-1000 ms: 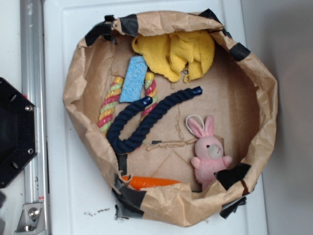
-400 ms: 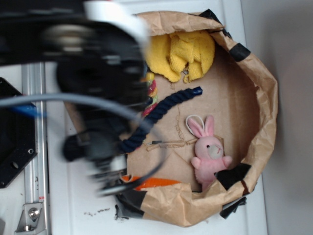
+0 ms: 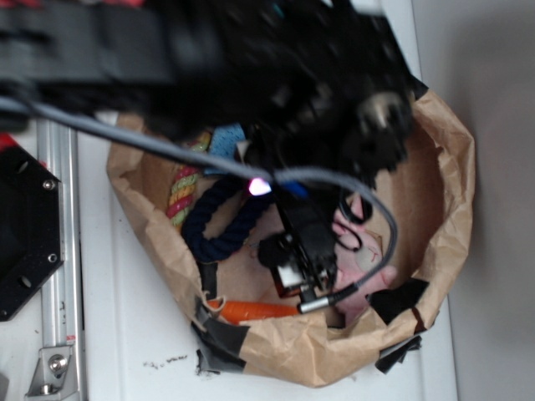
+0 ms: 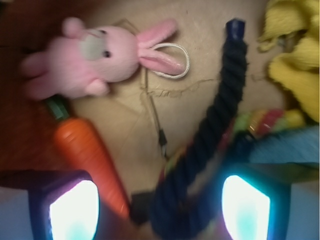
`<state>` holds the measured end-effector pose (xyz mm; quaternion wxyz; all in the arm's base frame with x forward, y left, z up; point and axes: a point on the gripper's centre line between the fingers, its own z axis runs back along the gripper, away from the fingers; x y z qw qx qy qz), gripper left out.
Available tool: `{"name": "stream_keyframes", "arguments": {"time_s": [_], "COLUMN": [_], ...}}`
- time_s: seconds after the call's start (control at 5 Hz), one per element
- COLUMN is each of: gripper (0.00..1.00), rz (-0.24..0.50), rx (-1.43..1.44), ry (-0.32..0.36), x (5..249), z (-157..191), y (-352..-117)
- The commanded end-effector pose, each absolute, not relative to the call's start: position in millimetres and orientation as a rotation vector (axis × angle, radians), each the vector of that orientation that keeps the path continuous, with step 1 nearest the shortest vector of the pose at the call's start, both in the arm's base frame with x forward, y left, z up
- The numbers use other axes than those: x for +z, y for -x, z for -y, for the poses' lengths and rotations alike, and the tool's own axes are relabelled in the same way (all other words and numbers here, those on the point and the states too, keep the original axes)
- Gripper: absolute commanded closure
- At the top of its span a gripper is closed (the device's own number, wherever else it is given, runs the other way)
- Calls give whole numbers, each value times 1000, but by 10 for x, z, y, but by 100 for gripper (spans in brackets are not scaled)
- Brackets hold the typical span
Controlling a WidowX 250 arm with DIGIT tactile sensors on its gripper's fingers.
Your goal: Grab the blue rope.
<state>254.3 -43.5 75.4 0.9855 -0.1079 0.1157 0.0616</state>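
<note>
The blue rope point(image 3: 219, 225) is a thick dark navy cord lying in a curve on the floor of a brown paper bowl point(image 3: 451, 167). My blurred arm point(image 3: 251, 58) covers its far end in the exterior view. In the wrist view the blue rope point(image 4: 215, 130) runs from the top right down between my two glowing fingertips. My gripper point(image 4: 160, 210) is open and wide, hovering over the rope's bent part and holding nothing. One finger point(image 4: 72, 210) is beside the carrot, and the other finger point(image 4: 245, 207) is over the sponge.
A pink bunny point(image 4: 100, 52), an orange carrot point(image 4: 87, 150), a yellow cloth point(image 4: 295, 50), a striped rope point(image 4: 260, 120) and a light blue sponge point(image 4: 285, 150) share the bowl. The striped rope point(image 3: 182, 188) lies against the blue one. Crumpled paper walls ring everything.
My arm has swung in from the left over the bowl. It now hides the yellow cloth, most of the bunny and the rope's far end. The objects have not moved.
</note>
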Motion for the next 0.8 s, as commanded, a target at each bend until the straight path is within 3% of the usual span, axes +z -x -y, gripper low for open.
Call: {"name": "stream_keyframes", "arguments": {"time_s": [0.0,0.2,0.6], "gripper": [0,0,0], "rz": [-324,-349,-245], "rx": [27,-42,-15], "ry": [144,72,45], "x": [380,221,419], "z": [723,764,524], "y": [-2188,-2025,-2048]}}
